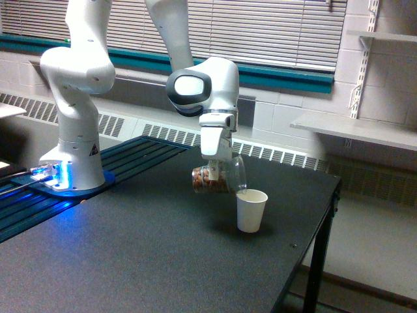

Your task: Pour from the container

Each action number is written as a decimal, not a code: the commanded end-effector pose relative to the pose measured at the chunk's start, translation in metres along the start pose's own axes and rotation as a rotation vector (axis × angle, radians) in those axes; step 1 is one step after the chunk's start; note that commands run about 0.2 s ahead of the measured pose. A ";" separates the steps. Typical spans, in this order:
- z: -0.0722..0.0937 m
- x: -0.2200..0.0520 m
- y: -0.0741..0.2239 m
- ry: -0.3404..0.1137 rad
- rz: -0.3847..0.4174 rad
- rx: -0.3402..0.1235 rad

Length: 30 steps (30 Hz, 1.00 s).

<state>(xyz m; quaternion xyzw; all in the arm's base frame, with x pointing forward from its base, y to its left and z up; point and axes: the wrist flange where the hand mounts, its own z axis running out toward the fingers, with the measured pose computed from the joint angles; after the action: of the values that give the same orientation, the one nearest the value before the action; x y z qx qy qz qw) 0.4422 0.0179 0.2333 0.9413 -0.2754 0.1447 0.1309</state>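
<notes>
One paper cup (251,210) stands on the bench (130,261), nearest the viewer. Just behind and above it, the hand (215,171) pinches the container (220,178), tipped nearly sideways with its mouth by the cup's rim and brown granules gathered toward its base. Spilling is the main risk: the mouth looks wider than the cup, so a fast tilt could scatter granules onto the bench, or the rim could knock the light cup over.

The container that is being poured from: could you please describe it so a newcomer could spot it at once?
On the black table, follow the white arm down to its gripper. It grips the container, a clear plastic cup tipped sideways with brown contents inside. Its mouth is just above the white paper cup, which is opaque and upright.
</notes>
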 end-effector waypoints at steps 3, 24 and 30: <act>0.000 0.005 -0.007 -0.003 -0.078 -0.011; -0.005 0.003 -0.027 -0.027 -0.161 -0.028; -0.007 0.006 -0.028 -0.028 -0.168 -0.036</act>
<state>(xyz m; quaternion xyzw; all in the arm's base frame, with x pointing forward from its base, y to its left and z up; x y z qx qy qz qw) 0.4571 0.0395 0.2336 0.9569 -0.2190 0.1181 0.1495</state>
